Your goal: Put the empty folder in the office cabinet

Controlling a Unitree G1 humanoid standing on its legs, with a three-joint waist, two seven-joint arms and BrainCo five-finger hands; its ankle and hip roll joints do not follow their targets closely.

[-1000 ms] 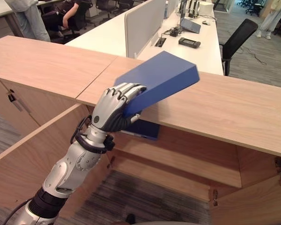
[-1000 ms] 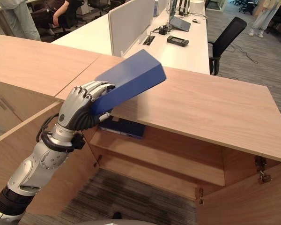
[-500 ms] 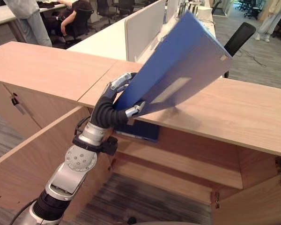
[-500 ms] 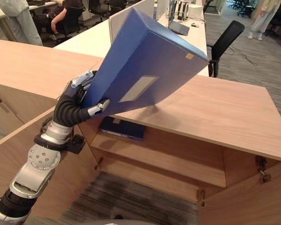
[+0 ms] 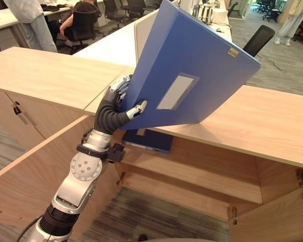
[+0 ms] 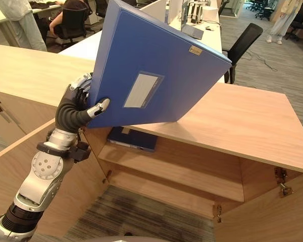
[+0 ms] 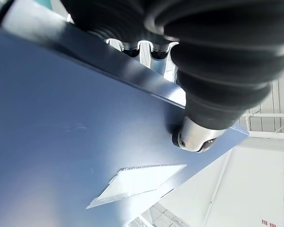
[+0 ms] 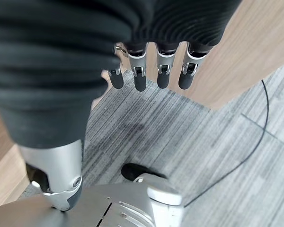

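above the front edge of the wooden counter (image 5: pixel 252 121), near its left end, the robot's left hand (image 5: pixel 111 108) holds a large blue folder (image 5: pixel 192 70) raised and steeply tilted, its broad face with a pale rectangular label (image 5: pixel 175 92) turned toward the camera. the hand grips the folder at its lower left corner: the thumb (image 5: pixel 136 109) presses on the labelled face while the fingers (image 5: pixel 119 84) curl round the spine side behind it, so the folder is pinched between them. in the left wrist view the thumb (image 7: pixel 194 137) lies flat on the blue cover (image 7: pixel 71 156), with the label (image 7: pixel 137 182) just beyond it. the folder's upper right corner, marked with a small tag (image 5: pixel 233 52), stands high over the counter, clear of the wood. below the counter the office cabinet (image 5: pixel 192 176) stands open, its left door (image 5: pixel 35 176) swung outward beside the arm. on the cabinet's upper shelf (image 5: pixel 202 174), at its left end, a second dark blue folder (image 5: pixel 151 140) lies flat, just under the raised one. the right hand (image 8: pixel 151 71) hangs low over grey carpet (image 8: pixel 217 151), its fingers relaxed and nearly straight, holding nothing. behind the counter, white desks (image 5: pixel 116 43) with a divider, black office chairs (image 5: pixel 257 38) and seated and standing people fill the office background.
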